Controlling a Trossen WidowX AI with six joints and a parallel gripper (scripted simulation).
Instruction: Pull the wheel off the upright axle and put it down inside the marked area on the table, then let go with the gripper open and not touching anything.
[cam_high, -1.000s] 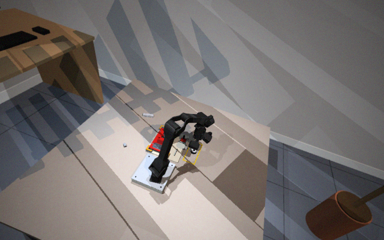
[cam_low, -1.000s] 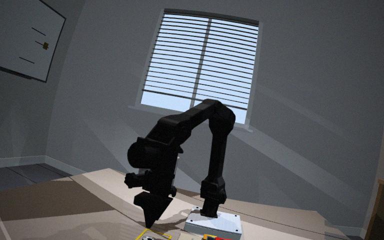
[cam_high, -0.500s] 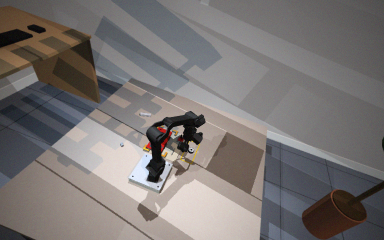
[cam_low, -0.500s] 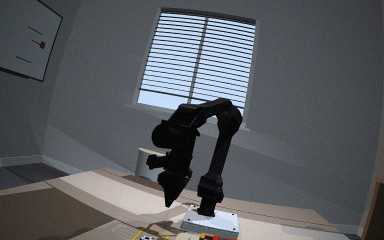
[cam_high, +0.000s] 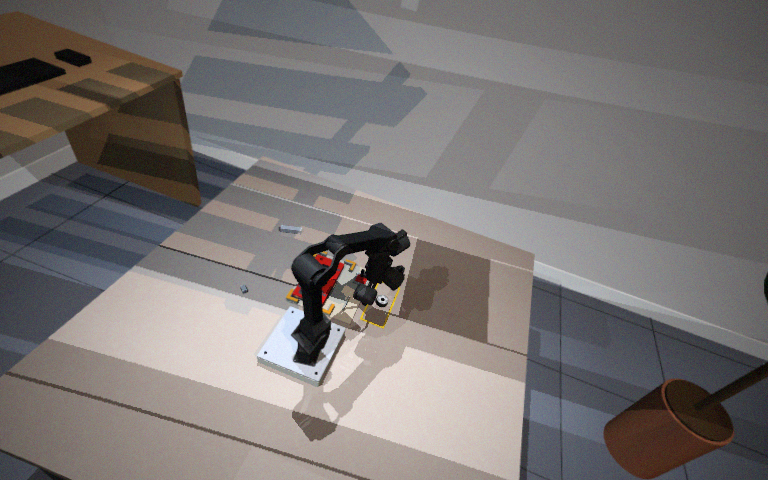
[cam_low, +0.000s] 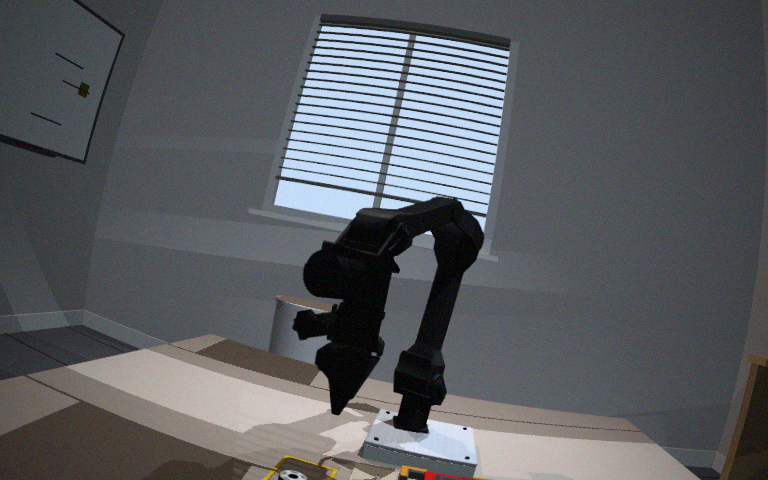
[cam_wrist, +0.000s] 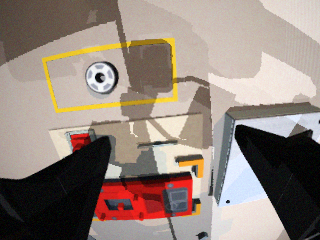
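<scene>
The wheel (cam_high: 382, 301) (cam_low: 292, 476) (cam_wrist: 92, 78), white-grey with a dark rim and a dark centre hole, lies flat on the table. It is inside the yellow outline of the marked area (cam_high: 373, 323) (cam_low: 312, 462) (cam_wrist: 117, 105), left of its middle in the wrist view and clear of the lines. My gripper (cam_low: 338, 412) (cam_wrist: 173, 136) is open and empty, raised above the table. Its fingers stand wide apart and do not touch the wheel. I cannot clearly make out the upright axle.
Beside the marked area is a cream board (cam_wrist: 120, 131) with a red block (cam_wrist: 150, 197), orange corner brackets (cam_wrist: 191, 162) and a small red piece (cam_wrist: 80, 142). The arm's pale base plate (cam_high: 280, 350) (cam_low: 416, 444) (cam_wrist: 242, 172) is close by. Small grey pieces (cam_high: 289, 229) (cam_high: 244, 288) lie farther off.
</scene>
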